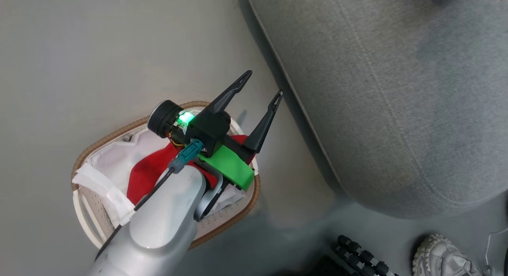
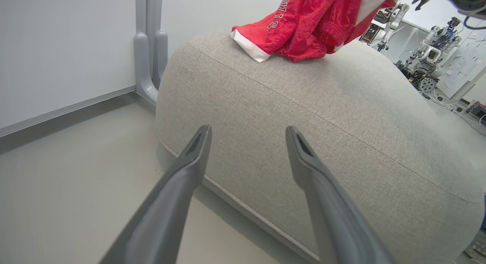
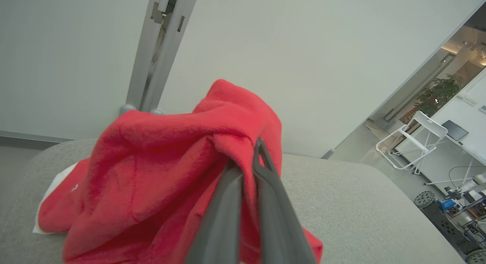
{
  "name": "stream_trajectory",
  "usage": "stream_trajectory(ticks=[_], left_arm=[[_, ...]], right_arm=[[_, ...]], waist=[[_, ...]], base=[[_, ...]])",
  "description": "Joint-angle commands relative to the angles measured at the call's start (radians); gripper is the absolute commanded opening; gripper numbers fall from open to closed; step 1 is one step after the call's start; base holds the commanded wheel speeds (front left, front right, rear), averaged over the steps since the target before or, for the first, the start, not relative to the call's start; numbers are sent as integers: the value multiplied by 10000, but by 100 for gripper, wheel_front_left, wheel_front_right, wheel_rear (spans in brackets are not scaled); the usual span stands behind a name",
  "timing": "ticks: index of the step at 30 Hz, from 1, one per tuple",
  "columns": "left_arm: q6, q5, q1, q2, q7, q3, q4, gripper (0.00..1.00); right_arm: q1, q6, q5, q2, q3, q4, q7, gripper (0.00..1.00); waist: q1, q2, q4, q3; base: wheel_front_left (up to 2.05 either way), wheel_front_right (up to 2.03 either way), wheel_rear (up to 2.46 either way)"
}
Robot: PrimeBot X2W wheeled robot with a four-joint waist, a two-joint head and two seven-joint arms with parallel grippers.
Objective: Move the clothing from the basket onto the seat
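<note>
Even soft indoor light, faint shadows, wide-angle edge distortion

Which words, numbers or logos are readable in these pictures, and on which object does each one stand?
White lettering on the red shirt: sideways and cut by the picture's edge, not readable.
Small white logo on the red shirt: too small to read.
No other text is readable.

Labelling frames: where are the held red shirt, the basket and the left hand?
red shirt (image 3: 152, 161): right wrist view, bunched fabric.
basket (image 1: 107, 138): head view, woven rim.
left hand (image 1: 264, 83): head view, between fingertips.
</note>
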Motion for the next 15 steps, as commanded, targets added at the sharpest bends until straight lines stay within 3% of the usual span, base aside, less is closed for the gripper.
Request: stream_trajectory(ticks=[1,4,5,6,7,15], left_arm=[[0,106,-163,49,7,87,-6,100],[0,119,-6,87,7,279,-42,100],[0,131,44,90,7,337,-56,100],[0,140,126,105,7,409,-64,100],[0,138,190,116,7,463,-64,100],[0,178,731,211,7,1202,24,100]], right_arm=[[24,-14,-199,117,-153,204,-46,0],[403,-14,-570,402,-644,996,-46,0],[442,-14,-645,474,-776,1106,-46,29],[515,-14,-697,580,-953,1185,-46,90],[633,-14,-734,676,-1069,1218,-47,100],[2364,-14,-380,1357,-1468,285,-46,100]], waist=[[-2,0,942,972],[-2,0,993,952],[-2,0,1002,915],[-2,0,1002,844],[-2,0,993,776],[-2,0,888,-372]], base=[[0,0,0],[0,0,0],[0,0,0],[0,0,0],[0,0,0],[0,0,0]])
